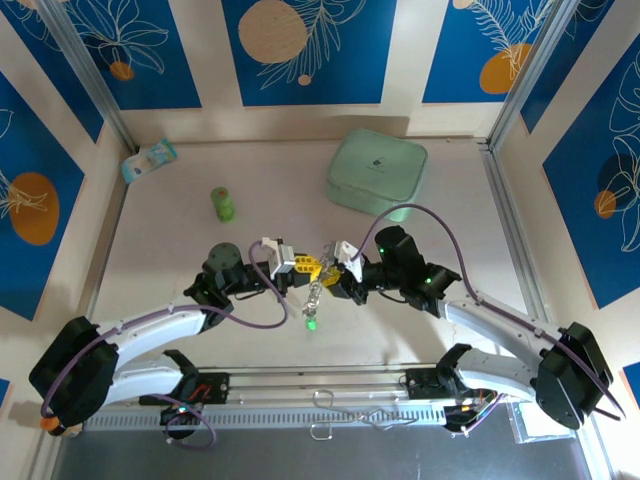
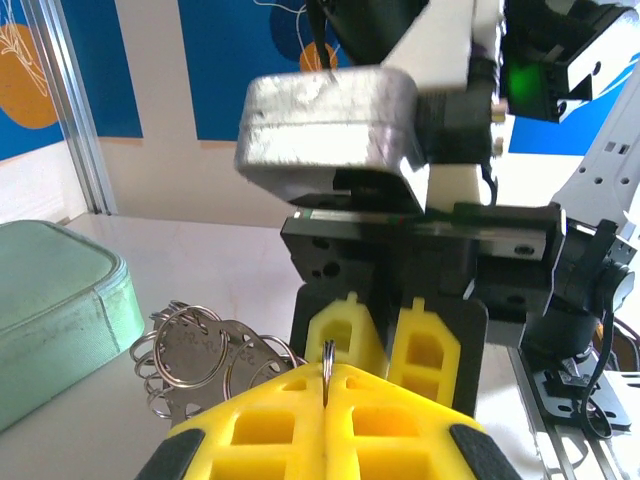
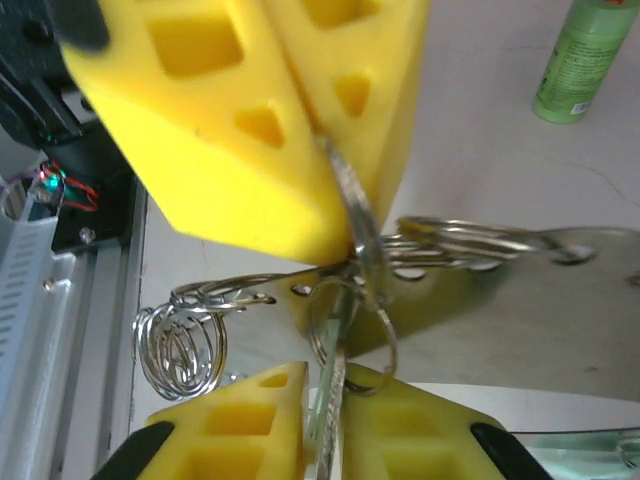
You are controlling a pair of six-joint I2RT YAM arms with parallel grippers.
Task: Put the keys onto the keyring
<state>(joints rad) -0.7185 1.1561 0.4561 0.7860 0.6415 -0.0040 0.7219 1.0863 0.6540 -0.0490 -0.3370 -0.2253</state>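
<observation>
Hanging above the table [image 1: 430, 330] mid-workspace, the keyring [image 1: 314, 288] is a bunch of wire loops w/ one green-headed key [image 1: 311, 322] dangling under it, clear of the surface. Left gripper [image 1: 299, 266] is clamped tight on the edge of a loop, the wire sitting right in the seam btw its yellow pads [image 2: 260, 420]. Right gripper [image 1: 331, 270] faces it nose to nose, its own pads set close on the lower part of the same bunch; looks like a grip, tho whether ring wire or a key blade sits in the pinch I can't tell. Step in hand, I'd judge: handing the keyring from left gripper to right. To do it well: left arm acts as the vice, no wrist drift; right closes firmly on the bunch, not pulling until left lets go, or the loop may twist out of the left pinch. The two noses nearly touch, so mind a bump. Green bottle [image 1: 222, 204] & mint case [image 1: 376, 172] sit well apart, no obstacle
</observation>
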